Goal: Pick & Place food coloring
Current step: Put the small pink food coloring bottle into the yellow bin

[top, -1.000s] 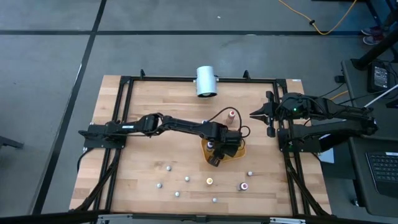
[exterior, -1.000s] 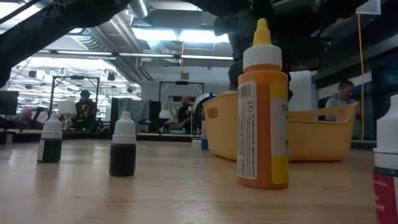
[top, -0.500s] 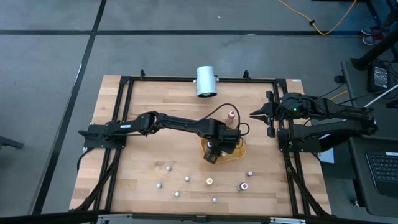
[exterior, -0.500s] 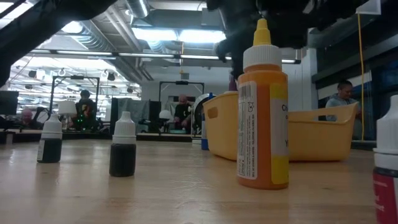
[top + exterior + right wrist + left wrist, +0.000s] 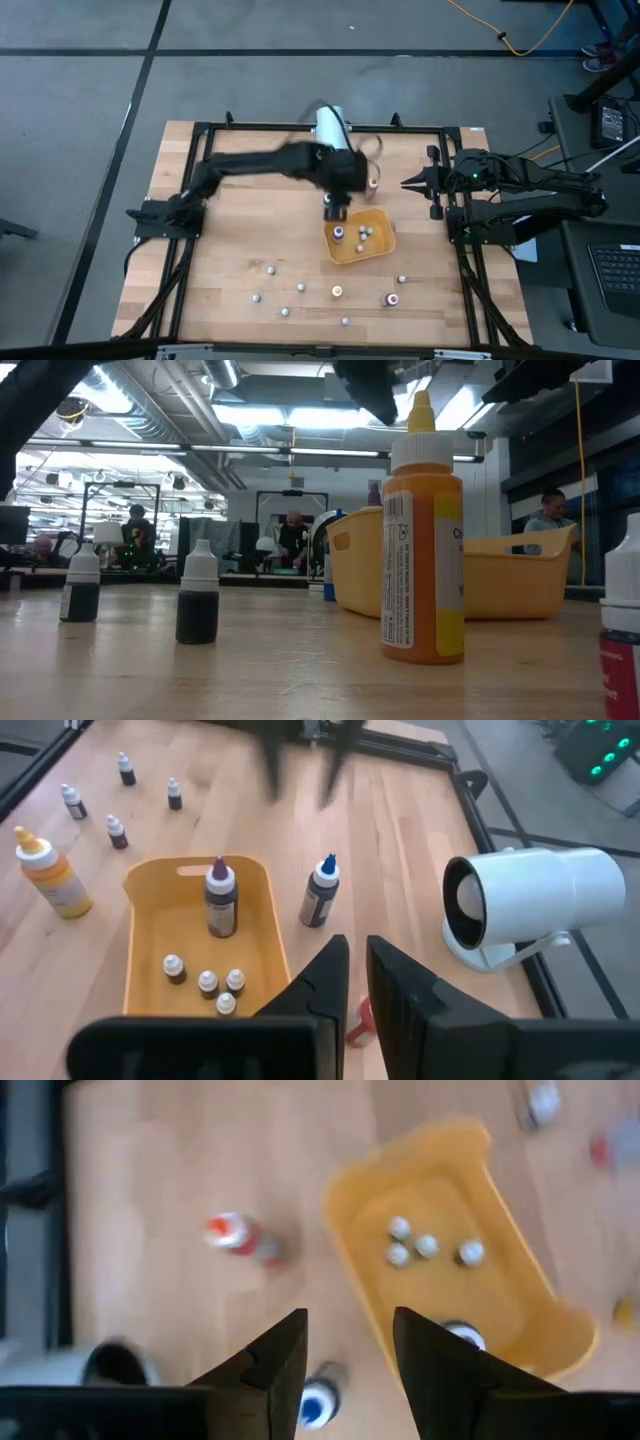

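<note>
Here the left end effector (image 5: 348, 1370) hangs parted and empty above the yellow tray (image 5: 378, 250); the right end effector (image 5: 356, 982) waits, nearly closed.

We can make out only one fragment of text: the letters "C" and, below it, "Y" at the edge of the white label on the orange bottle (image 5: 423, 555) in the low view (the rest of each word wraps out of sight). The fine print and barcode on the side of that label are too small for us to read. We find no other legible text, number or sign.
</note>
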Available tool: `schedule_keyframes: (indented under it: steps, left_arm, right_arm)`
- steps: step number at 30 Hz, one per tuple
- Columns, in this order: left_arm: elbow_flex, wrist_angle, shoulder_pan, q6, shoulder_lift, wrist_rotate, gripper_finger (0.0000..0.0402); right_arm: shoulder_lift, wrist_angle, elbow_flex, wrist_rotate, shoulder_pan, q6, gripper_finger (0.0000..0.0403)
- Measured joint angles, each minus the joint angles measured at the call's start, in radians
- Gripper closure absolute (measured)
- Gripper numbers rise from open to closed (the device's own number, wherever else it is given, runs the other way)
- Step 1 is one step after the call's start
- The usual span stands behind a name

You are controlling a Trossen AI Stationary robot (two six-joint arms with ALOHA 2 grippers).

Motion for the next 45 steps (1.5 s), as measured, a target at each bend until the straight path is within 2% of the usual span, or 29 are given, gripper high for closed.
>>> schedule_keyframes:
  steps: [5,9,12,16,19,22,26,28,39,45]
  left_arm:
    - [-0.104,-0.089,0.053,-0.062,-0.169,-0.001,0.0263]
    - [-0.326,-0.053,0.090,-0.104,-0.373,-0.001,0.0263]
    - [-0.579,0.099,0.109,-0.154,-0.577,-0.004,0.0263]
    - [-0.902,0.404,0.110,-0.258,-0.847,-0.003,0.0263]
    - [-1.082,0.625,0.080,-0.316,-0.986,-0.034,0.0263]
    - [-1.204,0.755,0.040,-0.322,-1.075,-0.090,0.0263]
    - [-1.289,0.778,-0.001,-0.335,-1.115,-0.207,0.0263]
    - [-1.309,0.775,-0.012,-0.334,-1.117,-0.227,0.0263]
    - [-1.325,0.776,-0.031,-0.246,-1.070,-0.227,0.0263]
    - [-1.325,0.777,-0.030,-0.199,-1.070,-0.227,0.0263]
  right_arm:
    - [0.000,-0.024,0.000,-0.043,0.000,-0.017,0.0354]
    - [0.000,-0.086,0.000,-0.112,0.008,-0.030,0.0330]
    - [-0.001,-0.130,0.000,-0.133,0.036,-0.024,0.0303]
    - [0.002,-0.141,0.006,-0.141,0.108,0.027,0.0258]
    - [0.016,-0.169,0.037,-0.140,0.178,0.101,0.0223]
    - [0.045,-0.245,0.080,-0.115,0.255,0.186,0.0197]
    - [0.119,-0.354,0.135,-0.077,0.360,0.322,0.0182]
    - [0.156,-0.378,0.151,-0.072,0.409,0.390,0.0181]
    - [0.375,-0.351,0.149,-0.039,0.630,0.751,0.0180]
    - [0.503,-0.307,0.149,-0.001,0.699,0.927,0.0180]
